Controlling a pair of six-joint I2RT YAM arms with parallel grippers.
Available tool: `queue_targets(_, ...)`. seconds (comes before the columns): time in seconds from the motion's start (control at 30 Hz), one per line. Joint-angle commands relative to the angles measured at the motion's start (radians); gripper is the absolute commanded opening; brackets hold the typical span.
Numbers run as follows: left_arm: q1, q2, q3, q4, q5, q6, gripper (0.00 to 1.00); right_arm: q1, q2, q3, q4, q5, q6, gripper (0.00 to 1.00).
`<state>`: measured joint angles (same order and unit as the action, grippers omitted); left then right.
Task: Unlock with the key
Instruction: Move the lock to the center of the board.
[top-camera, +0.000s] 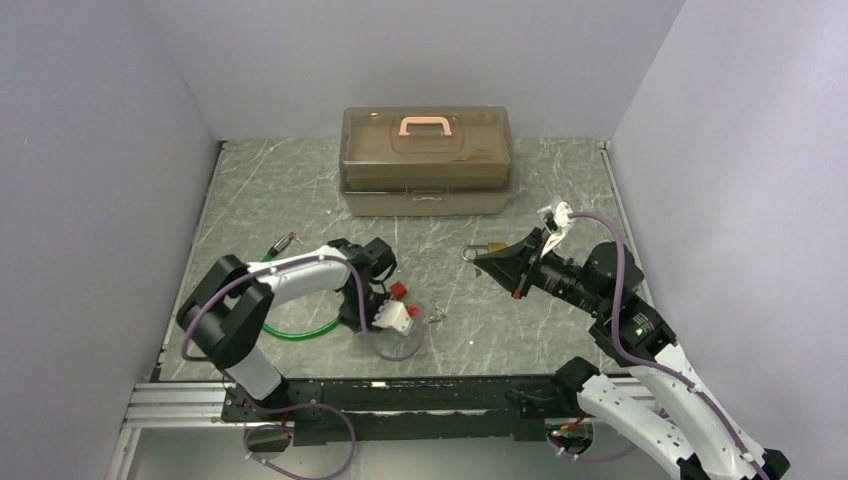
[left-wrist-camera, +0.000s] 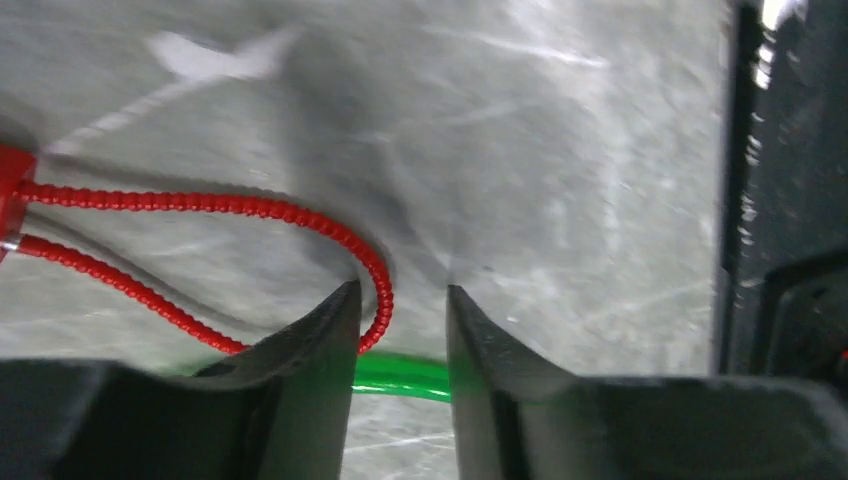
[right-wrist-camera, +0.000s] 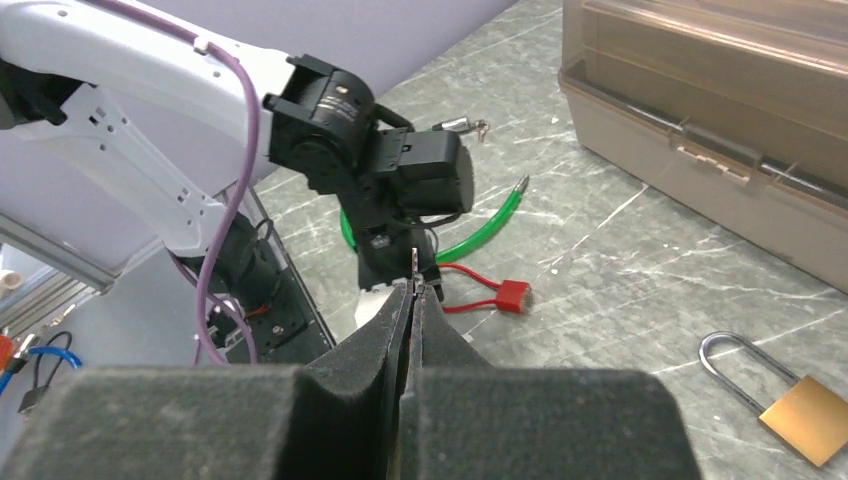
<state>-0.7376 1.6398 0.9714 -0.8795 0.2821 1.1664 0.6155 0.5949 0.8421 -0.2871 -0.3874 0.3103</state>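
Grey stone-patterned table (top-camera: 300, 190), scratched and veined with white, is boxed in by plain pale lilac walls (top-camera: 90, 150). A closed brown plastic toolbox (top-camera: 428, 165) with a pink handle stands at the back of it. The right fingers (right-wrist-camera: 350, 370) are pressed together, pinching what looks like the key (right-wrist-camera: 414, 265), a thin silver sliver upright at their tips. The brass padlock (right-wrist-camera: 805, 415) lies flat on the table near them. The left fingers (left-wrist-camera: 300, 350) are spread, with a red wire (left-wrist-camera: 250, 207) looping into the gap above a green cable (left-wrist-camera: 400, 375).
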Motion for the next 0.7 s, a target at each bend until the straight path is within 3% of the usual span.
queue_targets(0.0, -0.001, -0.115, -0.071, -0.055, -0.047, 0.033, 0.54, -0.004, 0.013, 0.027, 0.068, -0.033, 0.025, 0.0)
queue_targets(0.03, 0.005, -0.133, -0.054, -0.054, -0.029, 0.012, 0.82, -0.004, 0.015, 0.029, 0.068, -0.034, 0.026, 0.0)
queue_targets(0.07, 0.012, -0.138, -0.017, -0.059, -0.004, -0.02, 0.97, -0.003, 0.018, 0.031, 0.067, -0.035, 0.024, 0.0)
queue_targets(0.3, 0.067, -0.049, 0.266, -0.029, 0.186, -0.398, 0.99, -0.005, 0.015, 0.038, 0.052, -0.019, 0.012, 0.0)
queue_targets(0.43, 0.072, 0.015, 0.272, 0.065, 0.189, -0.608, 0.99, -0.004, 0.015, 0.043, 0.045, -0.008, -0.005, 0.0)
queue_targets(0.67, 0.071, 0.086, 0.218, 0.125, 0.124, -0.779, 0.99, -0.005, 0.007, 0.059, 0.018, 0.016, -0.036, 0.0)
